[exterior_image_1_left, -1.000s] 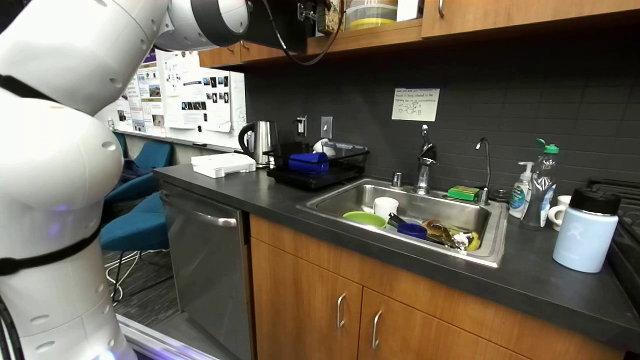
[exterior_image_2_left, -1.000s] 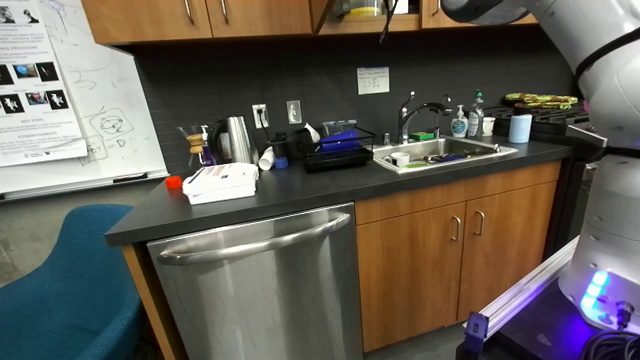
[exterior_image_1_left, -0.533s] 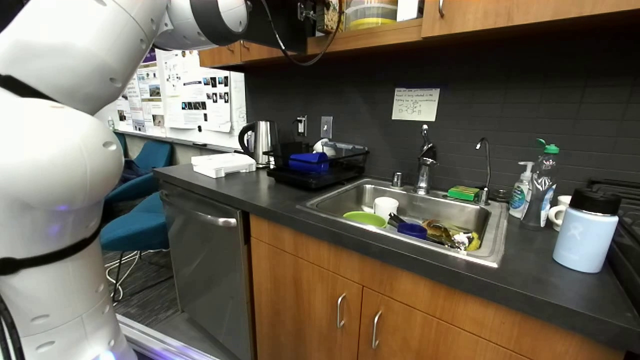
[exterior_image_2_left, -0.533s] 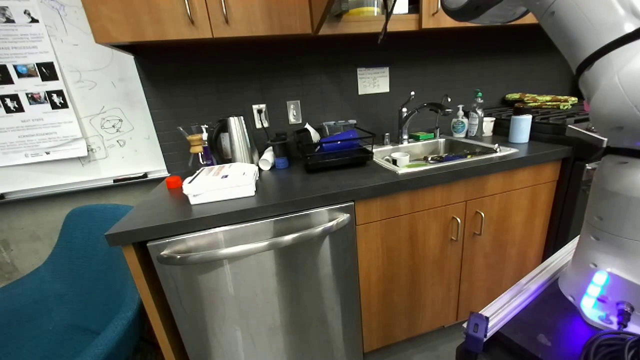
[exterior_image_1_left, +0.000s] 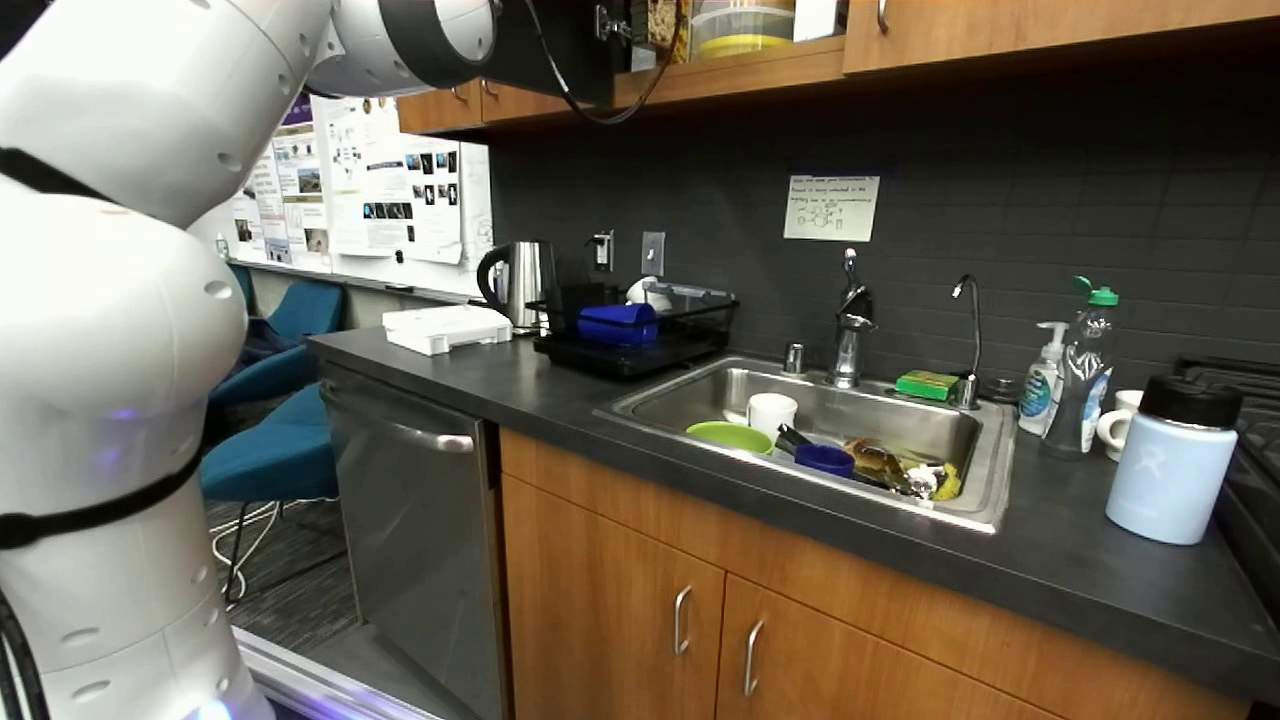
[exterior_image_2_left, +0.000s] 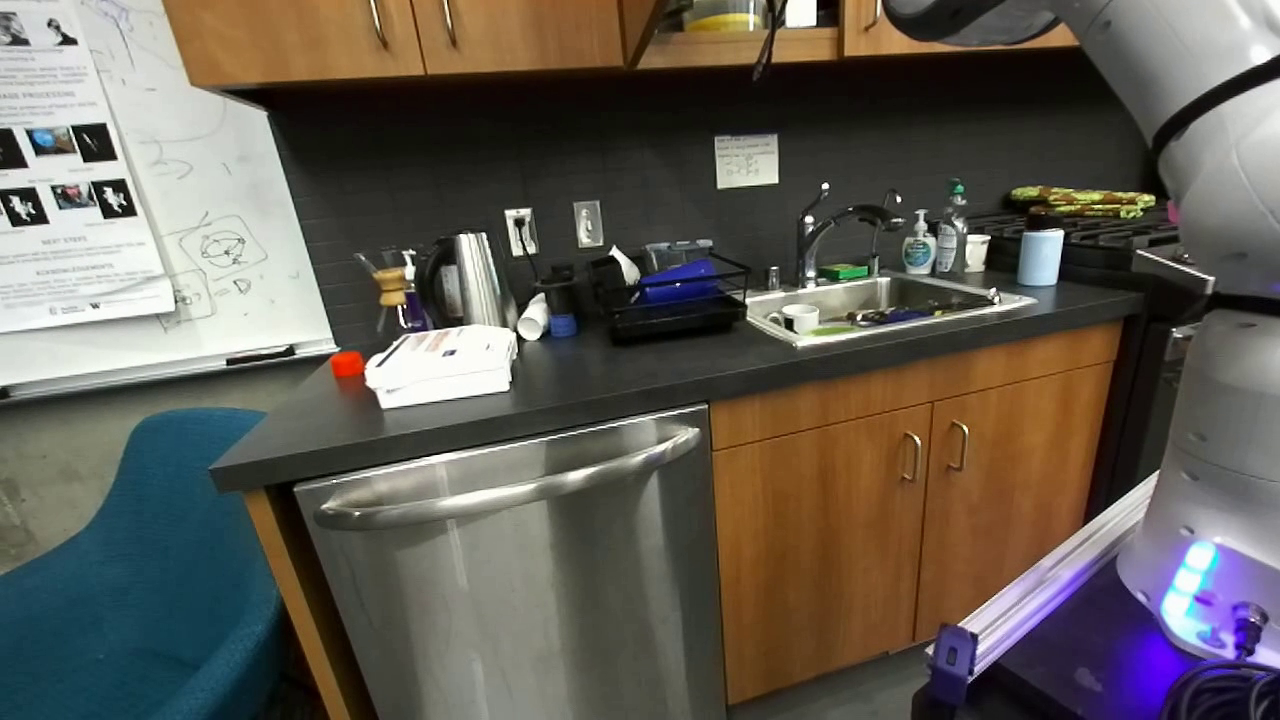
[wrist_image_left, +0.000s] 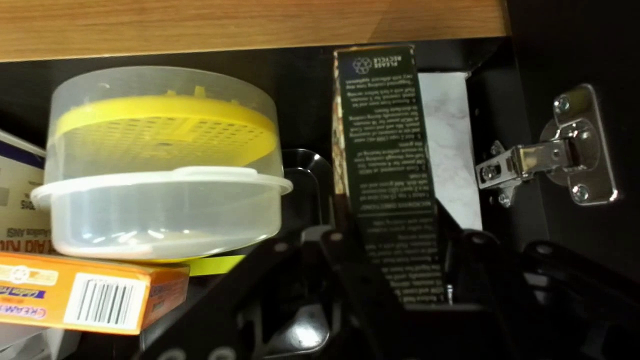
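In the wrist view, which stands upside down, a tall dark green box with printed text stands between the two fingers of my gripper. The fingers lie against its two broad sides, and the gripper appears shut on it. The box is at the front of an open wall cabinet. Its patterned side shows in an exterior view. A clear round container with a yellow insert is beside it; it also shows in both exterior views. The gripper itself is out of sight in both exterior views.
The open cabinet door and its metal hinge are close beside the gripper. The wooden shelf edge runs below the box. An orange box, a dark tray and a pale marbled panel are inside. A sink lies below.
The arm and its hanging cable have risen slightly. The box has shifted a little upward in the cabinet opening, and a greyish thing shows under it. The counter and sink things have not moved.
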